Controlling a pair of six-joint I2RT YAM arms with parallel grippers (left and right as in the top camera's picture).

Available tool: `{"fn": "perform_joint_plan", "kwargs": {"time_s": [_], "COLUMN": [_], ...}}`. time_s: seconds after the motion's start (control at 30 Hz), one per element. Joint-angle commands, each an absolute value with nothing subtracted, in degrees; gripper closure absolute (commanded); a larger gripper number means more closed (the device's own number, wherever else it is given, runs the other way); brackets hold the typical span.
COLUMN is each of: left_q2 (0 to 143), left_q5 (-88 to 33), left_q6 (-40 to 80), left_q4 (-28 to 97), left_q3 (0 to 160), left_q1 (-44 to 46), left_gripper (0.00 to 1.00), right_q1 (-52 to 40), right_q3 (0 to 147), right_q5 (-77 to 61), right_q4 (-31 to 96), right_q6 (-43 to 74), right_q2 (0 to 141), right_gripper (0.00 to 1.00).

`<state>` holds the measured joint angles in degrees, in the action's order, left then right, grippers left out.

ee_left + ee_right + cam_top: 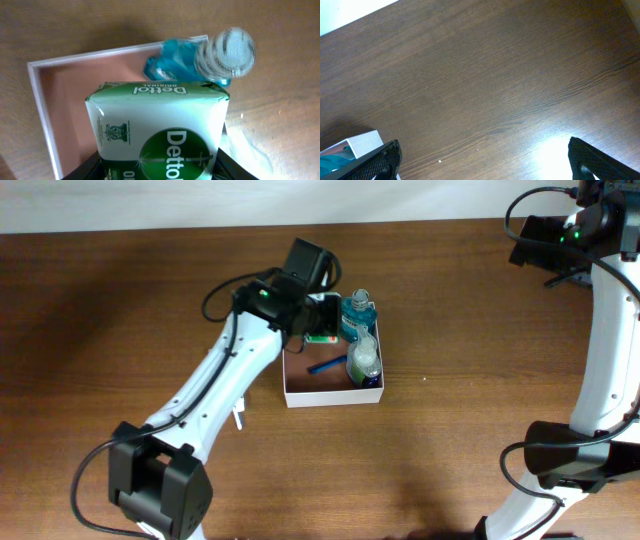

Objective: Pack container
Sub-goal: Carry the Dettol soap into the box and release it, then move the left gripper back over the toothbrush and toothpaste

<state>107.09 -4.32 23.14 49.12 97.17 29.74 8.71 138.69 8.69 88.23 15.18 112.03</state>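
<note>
one soap pack [157,127] is hanging clamped in the left gripper [157,172] over the container [100,52], probably needing lowering and release; right gripper [482,150] is gaping empty.

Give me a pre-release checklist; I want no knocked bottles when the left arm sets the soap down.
1. Grip of left gripper on Dettol pack: ok.
2. Dettol pack above container: ok.
3. Floor under the pack free: cannot tell, the pack hides it.
4. Gap between pack and mouthwash bottle: cannot tell, they look close.
5. Open right gripper away from container: ok.
</note>
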Motion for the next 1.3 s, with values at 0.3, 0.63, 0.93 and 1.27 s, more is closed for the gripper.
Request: {"fn": "perform_joint_plan", "kwargs": {"time_s": [0.3,0.63,0.93,1.27], "left_q2": [106.8,104.9,105.3,105.4], "left_q5": [-4.6,-4.4,2.4,-1.5], "left_q6": [22.4,22.4,28.8,33.1], "left_q4": [52.8,65.3,58.6,46.7], "left_q3": [99.7,96.2,81.3,67.5], "left_q1": [20.8,7.1,6.2,5.5], "left_gripper": [0.33,0.34,0.29,0.37], "right_q1": [9.1,9.1,9.1,9.1], "right_q3": [139.0,139.0,139.0,139.0], "right_q5": [8.6,8.6,8.6,8.6], "right_q4": [88.1,88.1,88.1,88.1], "right_q6": [15.2,15.2,15.2,15.2], "right_q2": [112.0,112.0,112.0,112.0], "right_gripper": [0.01,0.01,0.01,0.01]}}
